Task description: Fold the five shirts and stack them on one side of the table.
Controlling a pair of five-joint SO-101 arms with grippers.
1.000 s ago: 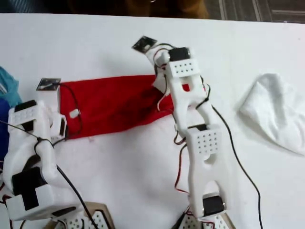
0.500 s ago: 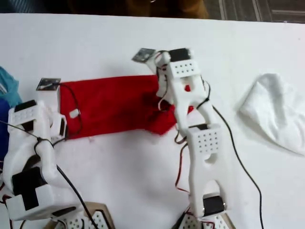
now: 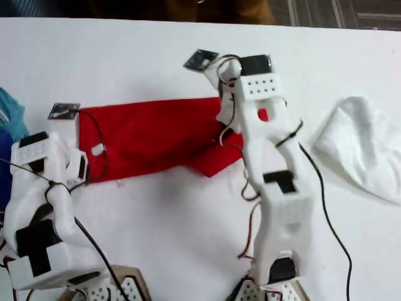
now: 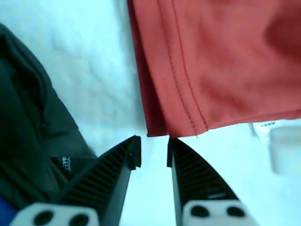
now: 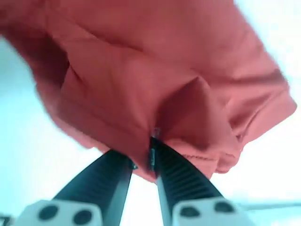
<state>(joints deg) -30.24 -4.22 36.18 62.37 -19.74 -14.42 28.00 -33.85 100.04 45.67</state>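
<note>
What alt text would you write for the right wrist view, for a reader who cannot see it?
The gripper pinches a fold of a bunched red shirt between its two ribbed black fingers. Bare white table shows on either side.

no legible txt, tiny print on tag (image 4: pixel 66 162) of dark garment (image 4: pixel 33 117), too small to read

A red shirt (image 3: pixel 150 138) lies across the table (image 3: pixel 125 56), a crumpled white shirt (image 3: pixel 363 150) well apart from it.
</note>
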